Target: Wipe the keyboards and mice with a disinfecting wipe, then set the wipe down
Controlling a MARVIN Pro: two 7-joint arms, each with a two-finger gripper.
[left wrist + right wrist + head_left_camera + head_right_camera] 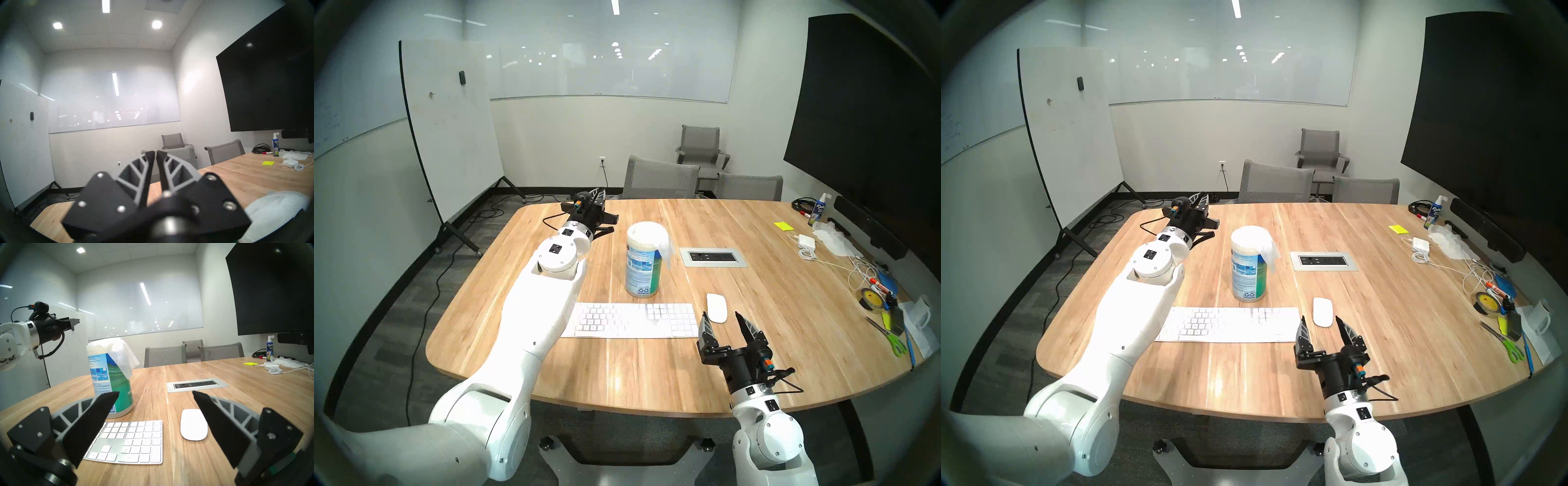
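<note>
Two robot arms reach over a wooden table (704,366). Right gripper (721,317) hovers low near the front edge w/ fingers spread wide, empty, tips just short of the mouse (716,307). Left gripper (155,152) is held up past the far left corner, fingers nearly together w/ a thin gap, nothing between them. White keyboard (631,320) lies flat near the front, its left end hidden under the left arm; the mouse sits just right of it, not touching. Canister (642,261) w/ blue-green label stands upright just behind the keyboard. The wipe (124,355) sticks out of its top & drapes down its right side. Far right: charger (805,240) w/ cord, crumpled tissues (833,239), scissors (890,337), tape roll (870,298)
</note>
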